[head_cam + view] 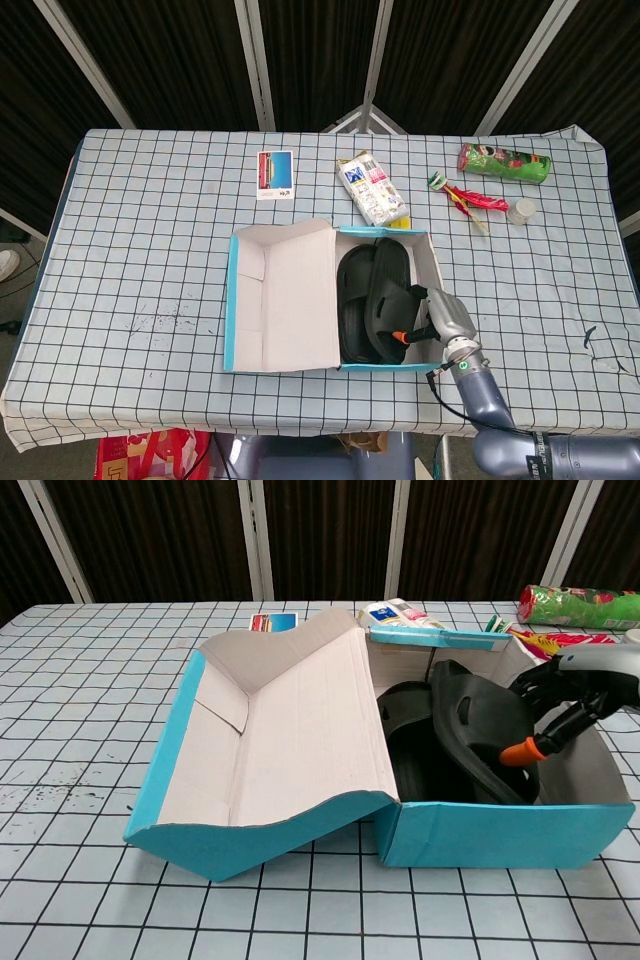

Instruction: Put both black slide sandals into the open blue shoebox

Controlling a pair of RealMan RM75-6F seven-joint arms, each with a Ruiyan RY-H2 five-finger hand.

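Observation:
The open blue shoebox (431, 262) (500, 832) stands near the table's front edge, its lid (285, 298) (280, 735) folded out to the left. One black sandal (352, 300) (402, 742) lies flat in the box's left half. The second black sandal (386, 290) (478, 728) stands tilted on its edge in the right half, leaning over the first. My right hand (443, 318) (572, 692) reaches in over the right wall and pinches this sandal's edge, the orange-tipped thumb in front and the other fingers behind. My left hand shows in neither view.
Behind the box lie a snack packet (373, 190), a small picture card (275, 173), a red wrapper (470, 198), a green can (504, 162) and a small white cup (520, 210). The table's front edge runs just below the box.

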